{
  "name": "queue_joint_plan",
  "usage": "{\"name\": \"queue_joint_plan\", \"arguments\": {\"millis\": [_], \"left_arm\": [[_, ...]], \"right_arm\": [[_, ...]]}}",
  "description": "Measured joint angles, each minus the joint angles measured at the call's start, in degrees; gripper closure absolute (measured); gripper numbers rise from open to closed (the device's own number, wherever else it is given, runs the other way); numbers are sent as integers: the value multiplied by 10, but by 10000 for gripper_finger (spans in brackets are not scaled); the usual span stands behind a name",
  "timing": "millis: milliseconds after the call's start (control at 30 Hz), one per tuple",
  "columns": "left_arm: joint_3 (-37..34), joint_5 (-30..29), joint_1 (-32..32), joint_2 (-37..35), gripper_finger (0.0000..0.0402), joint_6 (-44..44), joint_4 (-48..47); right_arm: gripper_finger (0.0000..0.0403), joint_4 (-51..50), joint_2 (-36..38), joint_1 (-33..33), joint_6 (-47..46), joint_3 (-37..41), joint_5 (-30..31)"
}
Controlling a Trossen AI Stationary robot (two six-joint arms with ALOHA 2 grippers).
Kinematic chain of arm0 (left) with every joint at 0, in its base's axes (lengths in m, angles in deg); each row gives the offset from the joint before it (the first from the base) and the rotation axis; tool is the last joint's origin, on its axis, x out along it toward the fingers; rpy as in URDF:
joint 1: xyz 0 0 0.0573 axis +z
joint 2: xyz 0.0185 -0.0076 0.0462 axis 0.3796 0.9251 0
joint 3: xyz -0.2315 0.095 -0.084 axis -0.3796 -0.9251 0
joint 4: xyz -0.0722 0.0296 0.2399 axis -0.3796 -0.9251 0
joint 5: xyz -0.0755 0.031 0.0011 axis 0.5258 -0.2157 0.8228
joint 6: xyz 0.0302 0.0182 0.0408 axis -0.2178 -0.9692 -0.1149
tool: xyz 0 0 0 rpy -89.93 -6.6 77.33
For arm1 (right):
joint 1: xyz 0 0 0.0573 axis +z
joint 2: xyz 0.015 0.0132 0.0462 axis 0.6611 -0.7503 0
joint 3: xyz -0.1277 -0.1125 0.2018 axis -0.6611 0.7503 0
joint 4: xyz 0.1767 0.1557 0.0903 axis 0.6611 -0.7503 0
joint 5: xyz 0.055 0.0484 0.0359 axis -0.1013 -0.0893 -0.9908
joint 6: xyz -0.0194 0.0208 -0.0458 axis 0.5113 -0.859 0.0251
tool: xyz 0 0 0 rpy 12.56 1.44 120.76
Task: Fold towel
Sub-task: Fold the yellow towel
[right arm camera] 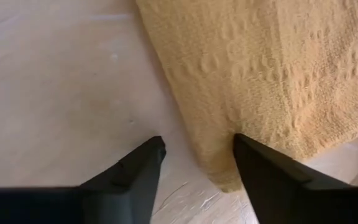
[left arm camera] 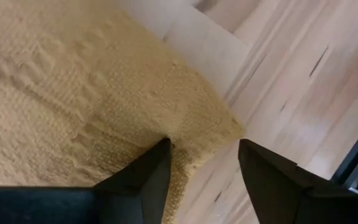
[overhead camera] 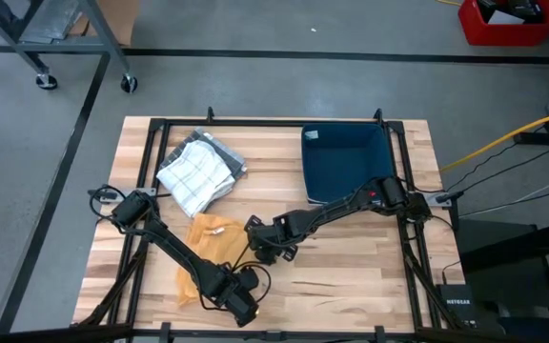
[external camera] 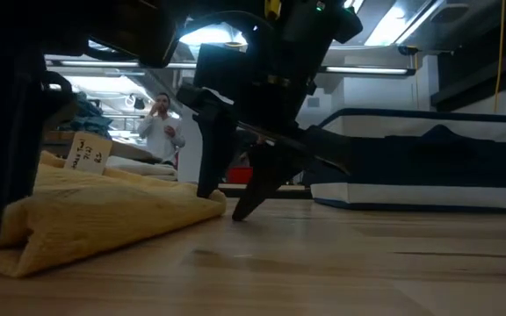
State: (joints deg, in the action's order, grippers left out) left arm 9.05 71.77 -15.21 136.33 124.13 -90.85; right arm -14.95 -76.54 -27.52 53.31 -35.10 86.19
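Nearest, the left tool stands open at the front corner of the yellow towel, one finger on the cloth, the other over bare worktop. Just beyond, the right tool is open too, straddling the towel's right edge; nothing is gripped. The towel lies rumpled left of centre, a white tag sticking up. Farther back lie a checked cloth and a dark blue bin. Beyond the worktop a person stands.
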Motion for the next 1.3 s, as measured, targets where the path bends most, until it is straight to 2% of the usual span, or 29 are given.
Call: {"name": "queue_joint_plan", "arguments": {"millis": [267, 433, 500, 667, 900, 1067, 1200, 1300], "left_arm": [[0, -2, 0, 0, 283, 65, 4], [0, -2, 0, 1, 327, 84, 19], [0, -2, 0, 1, 347, 85, 35], [0, 0, 0, 1, 396, 107, 73], [4, 0, -6, 0, 400, 140, 79], [4, 0, -8, -1, 391, 136, 90], [1, 0, -7, -1, 374, 52, 137], [1, 0, -3, -1, 341, 14, 151]], "right_arm": [[291, -2, -1, 0, -33, 0, 0], [375, -42, -1, 0, -81, 0, -3], [393, -63, -1, 0, -93, -2, -3], [385, -113, 1, 0, -109, -3, 0], [394, -156, 7, 1, -111, -2, -5], [396, -167, 9, 1, -111, -12, -15], [384, -162, 9, 0, -111, -19, -16], [378, -162, 9, 0, -114, -19, -2]]}}
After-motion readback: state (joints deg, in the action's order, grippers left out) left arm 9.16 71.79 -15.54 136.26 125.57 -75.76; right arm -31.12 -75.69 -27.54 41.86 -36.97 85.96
